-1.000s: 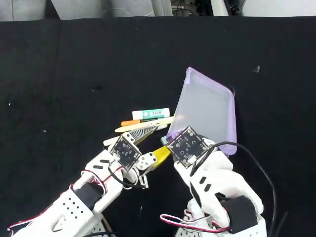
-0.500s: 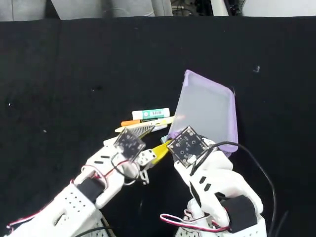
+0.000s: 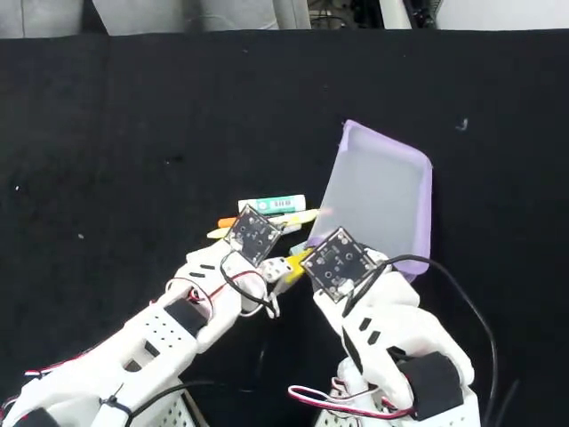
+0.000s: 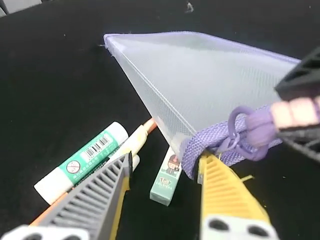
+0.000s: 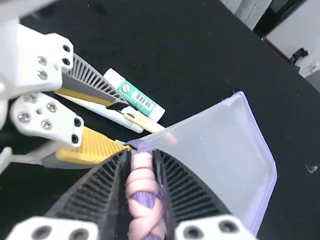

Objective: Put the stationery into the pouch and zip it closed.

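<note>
At mid-table, right of centre, we have the pouch: translucent mesh with purple trim, lying on the black table, its near-left corner right at the two grippers. Just left of that corner is the stationery, all of it outside the pouch. The glue stick lies farthest, with an orange pen and a cream pen just nearer.

The left wrist view brings us the labels. The glue stick is white with a green wrap carrying a barcode and a crossed-circle symbol. A small teal eraser has a cartoon figure on its sleeve, its lettering too small for us to make out. The eraser lies beside the pouch's purple corner, close to the cream pen.

The left gripper has its fingers part open, grey one over the pens, yellow one against the purple trim, the eraser on the table between them and nothing held. Here we also catch a purple ring hanging at the zip.

The right wrist view gives us the grip. The right gripper is clamped tight on the pouch's pink-and-purple braided strap.
</note>
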